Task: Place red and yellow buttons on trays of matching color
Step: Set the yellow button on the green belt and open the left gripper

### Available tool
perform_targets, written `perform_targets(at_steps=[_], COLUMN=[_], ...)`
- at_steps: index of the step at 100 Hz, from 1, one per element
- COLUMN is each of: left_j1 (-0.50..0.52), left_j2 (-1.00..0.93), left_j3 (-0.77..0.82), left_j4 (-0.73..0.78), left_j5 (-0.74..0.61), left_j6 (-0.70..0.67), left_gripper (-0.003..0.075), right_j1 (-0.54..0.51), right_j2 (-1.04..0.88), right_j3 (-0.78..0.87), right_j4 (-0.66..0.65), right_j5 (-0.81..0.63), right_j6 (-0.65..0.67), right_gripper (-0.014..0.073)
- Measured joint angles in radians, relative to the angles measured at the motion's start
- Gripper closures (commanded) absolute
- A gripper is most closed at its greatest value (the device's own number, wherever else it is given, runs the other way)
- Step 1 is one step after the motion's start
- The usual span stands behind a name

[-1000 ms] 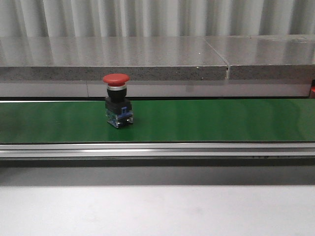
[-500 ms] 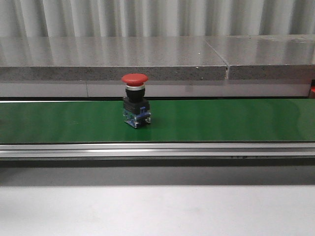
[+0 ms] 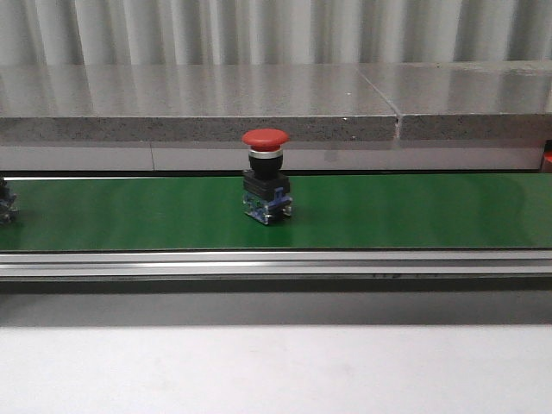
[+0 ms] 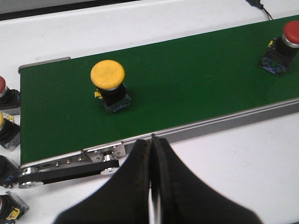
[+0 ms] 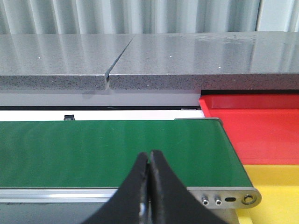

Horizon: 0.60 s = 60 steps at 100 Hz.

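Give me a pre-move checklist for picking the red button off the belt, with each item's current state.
1. Red button upright on the green belt: ok.
2. Left gripper empty, jaws shut; must open first: not ok.
3. Right gripper empty, jaws shut: not ok.
4. Red tray at the belt's end has room: ok.
5. Yellow button upright on the belt, well apart from the red one: ok.
6. Belt stopped: still moving, not ok.

front level, wrists overlook green belt (image 3: 388, 211)
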Motion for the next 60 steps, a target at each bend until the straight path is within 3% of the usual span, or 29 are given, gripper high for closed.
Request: perform_targets(at_steps=[34,60], left_j1=[0.0,0.0], left_j2=[-0.301,-0.38], left_j3=[0.127,0.133], left_j4=[-0.008,-0.012], left_j5=[0.023,0.05], left_j6=[0.0,0.0], left_gripper=[0.0741,0.0741], right_j1=[0.0,0.002], right_j2=[0.0,0.014], right_j3=[0.0,-0.063], right_j4=[0.0,0.0], right_j5=[0.0,0.033], right_j6=[0.0,0.0], right_gripper=[0.0681,0.0681])
